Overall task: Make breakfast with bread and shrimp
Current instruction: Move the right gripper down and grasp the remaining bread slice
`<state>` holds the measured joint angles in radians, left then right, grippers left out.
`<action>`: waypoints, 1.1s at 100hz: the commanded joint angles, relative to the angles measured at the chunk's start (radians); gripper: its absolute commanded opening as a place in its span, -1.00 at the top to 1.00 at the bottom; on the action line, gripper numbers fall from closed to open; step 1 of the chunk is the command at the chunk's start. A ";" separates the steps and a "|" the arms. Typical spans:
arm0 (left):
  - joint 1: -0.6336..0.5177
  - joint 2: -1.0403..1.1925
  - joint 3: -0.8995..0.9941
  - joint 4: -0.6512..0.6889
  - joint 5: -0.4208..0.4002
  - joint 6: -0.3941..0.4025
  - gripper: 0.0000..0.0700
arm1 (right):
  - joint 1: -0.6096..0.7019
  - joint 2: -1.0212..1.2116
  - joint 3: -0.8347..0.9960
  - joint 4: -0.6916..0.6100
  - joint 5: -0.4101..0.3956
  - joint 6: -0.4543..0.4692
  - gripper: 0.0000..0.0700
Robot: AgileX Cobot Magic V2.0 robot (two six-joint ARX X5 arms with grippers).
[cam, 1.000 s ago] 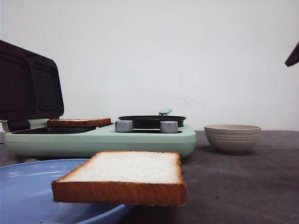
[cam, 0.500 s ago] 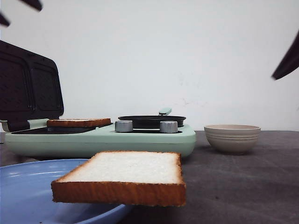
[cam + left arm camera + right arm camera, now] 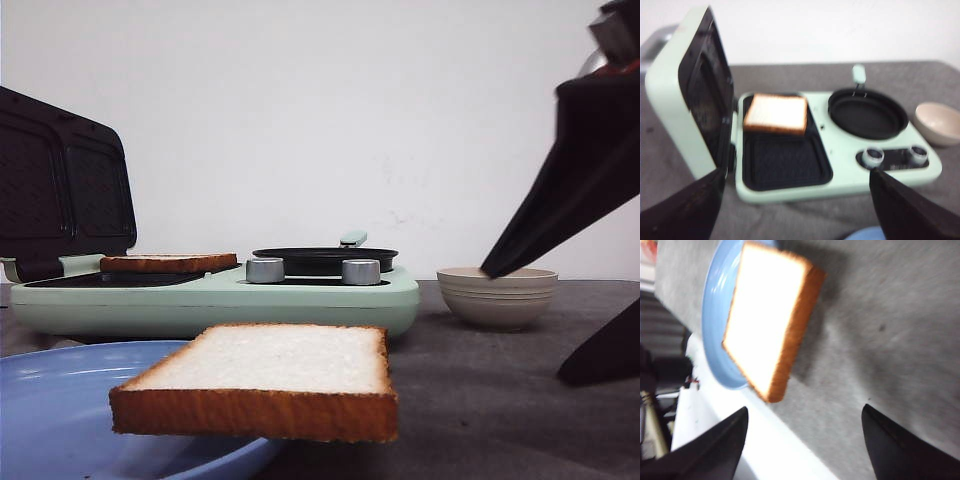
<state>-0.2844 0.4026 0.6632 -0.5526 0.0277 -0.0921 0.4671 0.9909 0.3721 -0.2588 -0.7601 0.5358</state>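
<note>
One slice of bread point(image 3: 265, 375) lies on the blue plate point(image 3: 50, 400) at the near left and overhangs its rim. It also shows in the right wrist view point(image 3: 771, 315). The second slice of bread point(image 3: 168, 263) lies on the grill plate of the mint breakfast maker point(image 3: 300, 300), and in the left wrist view point(image 3: 776, 114) it lies on the far half. My right gripper point(image 3: 522, 328) hangs open and empty at the right, apart from the near slice point(image 3: 805, 409). My left gripper point(image 3: 797, 171) is open and empty above the maker. No shrimp is in view.
The maker's dark lid point(image 3: 60, 185) stands open at the left. A black frying pan point(image 3: 325, 258) sits on its right half behind two silver knobs point(image 3: 265, 270). A beige bowl point(image 3: 497, 295) stands right of the maker, close to my right gripper.
My right gripper has come down into the front view at the right, near the bowl. The left gripper's tips at the top left have left that view. The bread has not moved.
</note>
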 commanded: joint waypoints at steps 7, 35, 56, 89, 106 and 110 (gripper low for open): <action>-0.003 -0.010 0.008 -0.006 -0.003 0.013 -0.48 | 0.040 0.088 0.001 0.111 -0.053 0.057 -0.28; -0.003 -0.013 0.008 -0.004 -0.003 0.013 -0.48 | 0.101 0.256 0.001 0.285 -0.105 0.111 -0.28; -0.003 -0.013 0.008 -0.004 -0.003 0.013 -0.48 | 0.158 0.332 0.001 0.390 -0.108 0.151 -0.28; -0.003 -0.012 0.008 -0.004 -0.002 0.013 -0.48 | 0.239 0.390 0.001 0.499 -0.079 0.206 -0.27; -0.003 -0.012 0.008 -0.006 -0.003 0.013 -0.48 | 0.256 0.395 0.001 0.543 -0.050 0.223 -0.01; -0.003 -0.012 0.008 -0.006 -0.002 0.013 -0.48 | 0.257 0.395 0.001 0.554 -0.051 0.225 0.17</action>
<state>-0.2844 0.3870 0.6632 -0.5667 0.0277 -0.0891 0.7116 1.3705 0.3714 0.2714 -0.8108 0.7452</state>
